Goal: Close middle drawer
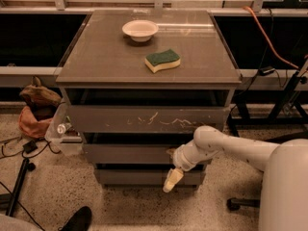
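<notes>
Drawer unit (231, 97) sits centre frame and has three grey fronts.
- The top drawer (144, 119) has the white-scratched front. It is pulled out, and we see a dark opening between it and the surface (106, 57).
- The middle drawer (125, 154) is the wide, shallow, handleless front directly below. A dark strip shows above its front edge. The front sits behind the top front and a bit ahead of the bottom one, so it reads as partly out.
- The bottom drawer (130, 176) has the narrower, unmarked front.

The white arm (231, 146) comes in from lower right, with the wrist across the right end of the middle drawer front. The gripper (169, 183) hangs tip-down from there, its pale tan tip overlapping the bottom front. We can't tell if the wrist is touching the middle front or just in front of it. The gripper is fully open, and nothing visible is in its hold.

On the surface there is a white bowl (140, 30) near the back and a green-and-yellow sponge (163, 60) in front of it to the right, the two apart.

On the floor left of the unit are an orange-brown bag (36, 112) and a clear plastic bin (61, 134) against the unit's side. An orange cable (269, 37) runs at upper right.
</notes>
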`<state>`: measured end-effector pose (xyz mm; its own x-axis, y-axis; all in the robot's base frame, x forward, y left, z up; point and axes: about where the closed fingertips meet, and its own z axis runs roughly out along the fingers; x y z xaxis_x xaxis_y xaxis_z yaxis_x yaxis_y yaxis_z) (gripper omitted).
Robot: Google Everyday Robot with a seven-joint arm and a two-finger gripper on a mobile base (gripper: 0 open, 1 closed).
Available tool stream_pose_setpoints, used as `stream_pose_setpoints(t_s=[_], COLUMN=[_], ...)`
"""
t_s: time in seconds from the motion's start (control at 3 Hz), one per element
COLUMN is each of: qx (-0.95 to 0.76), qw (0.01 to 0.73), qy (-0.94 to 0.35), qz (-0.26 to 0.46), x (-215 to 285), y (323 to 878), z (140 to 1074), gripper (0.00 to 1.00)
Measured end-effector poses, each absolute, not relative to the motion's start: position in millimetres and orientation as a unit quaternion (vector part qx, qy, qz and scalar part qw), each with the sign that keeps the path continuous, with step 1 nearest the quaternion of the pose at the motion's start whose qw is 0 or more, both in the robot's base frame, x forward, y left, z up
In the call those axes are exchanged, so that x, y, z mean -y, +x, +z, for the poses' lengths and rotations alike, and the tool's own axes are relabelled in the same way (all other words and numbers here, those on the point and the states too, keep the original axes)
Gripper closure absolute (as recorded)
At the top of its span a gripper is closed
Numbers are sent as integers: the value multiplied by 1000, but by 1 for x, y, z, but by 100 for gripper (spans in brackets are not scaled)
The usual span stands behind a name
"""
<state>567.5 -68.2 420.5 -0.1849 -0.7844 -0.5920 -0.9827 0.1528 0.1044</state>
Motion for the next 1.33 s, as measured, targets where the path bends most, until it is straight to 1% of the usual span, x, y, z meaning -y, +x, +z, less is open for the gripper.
stream_pose_setpoints(t_s=[0.33,0.67,1.0,1.33], qx=[-749,-786,-818,-830], qw=[217,240,254,280], qy=[-580,-536,-497,-477], qz=[235,196,138,73], x=[88,132,188,237], y=[551,522,490,483], z=[433,466,514,589], gripper=[0,0,0,0])
